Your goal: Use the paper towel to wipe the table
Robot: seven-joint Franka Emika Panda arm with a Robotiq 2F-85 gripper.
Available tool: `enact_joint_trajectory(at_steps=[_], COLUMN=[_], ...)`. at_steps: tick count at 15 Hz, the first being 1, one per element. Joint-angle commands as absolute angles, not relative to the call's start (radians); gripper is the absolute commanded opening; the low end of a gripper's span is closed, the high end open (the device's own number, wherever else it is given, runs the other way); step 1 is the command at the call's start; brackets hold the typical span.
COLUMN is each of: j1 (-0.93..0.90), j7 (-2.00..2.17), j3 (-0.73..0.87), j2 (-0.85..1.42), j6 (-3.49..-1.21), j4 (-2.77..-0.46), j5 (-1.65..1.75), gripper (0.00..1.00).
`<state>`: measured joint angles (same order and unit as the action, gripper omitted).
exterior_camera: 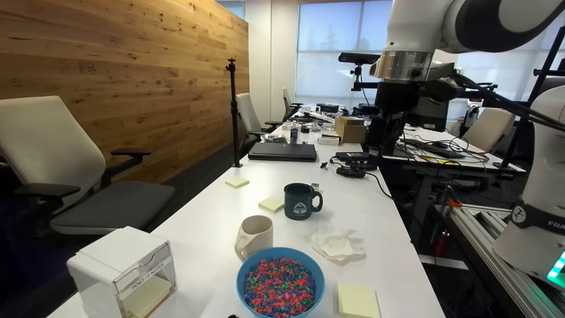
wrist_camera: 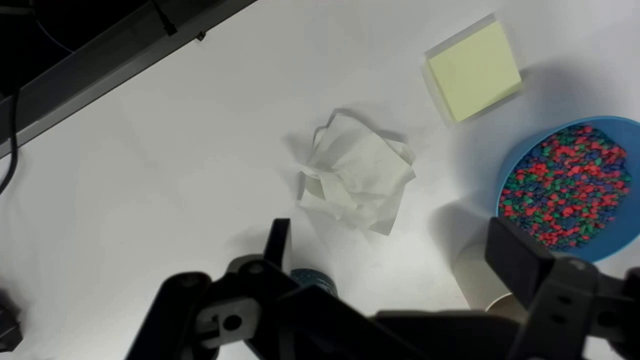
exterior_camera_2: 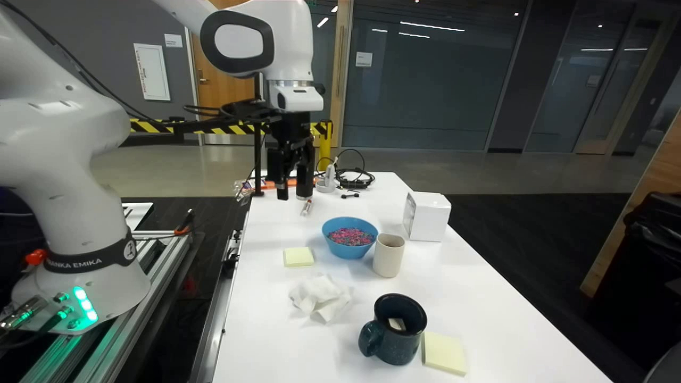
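Beside a long white table (exterior_camera: 353,203), at the far left, stood an office chair (exterior_camera: 48,145). On the table, going rightward, came a white dispenser (exterior_camera: 119,265) labelled POST-IT NOTES, a pale mug (exterior_camera: 258,236), a yellow pad (exterior_camera: 271,204) set farther back, a blue bowl (exterior_camera_2: 347,253) of small red, green and blue bits just beside the pale mug, and a dark mug (exterior_camera: 298,203) with a handle.

Right of these lay the paper towel (exterior_camera: 337,245): white, crumpled, resting on the table near the robot's side and touching none of its neighbours. It was about as broad as it was long, so no clear long axis set the angle for a grasp.

Farther right, in the air, hung the pincer (exterior_camera_2: 293,193), its two fingers (wrist_camera: 520,260) spread well apart and holding nothing. In both exterior views it was higher than the paper towel and well apart from it. In the wrist view the towel lay past the ends of the fingers, toward the top, slightly left of midway between them. The coming move seemed to turn on that: lower the pincer and shift it so the towel sat between the fingers. At the far right stood the robot arm (exterior_camera: 545,190), the only one serving this table.
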<state>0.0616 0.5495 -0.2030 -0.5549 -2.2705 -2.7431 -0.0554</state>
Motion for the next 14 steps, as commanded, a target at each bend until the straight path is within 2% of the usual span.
enact_joint_trajectory(at_steps=[1, 6, 14], j1=[0.045, 0.019, 0.038], j7=[0.534, 0.497, 0.542], j3=[-0.188, -0.176, -0.139], j2=[-0.472, -0.291, -0.084], j6=[-2.416, -2.652, -2.729], j4=[-2.743, -2.748, -2.749], j5=[-0.077, -0.102, -0.05], gripper=[1.0, 1.0, 1.0])
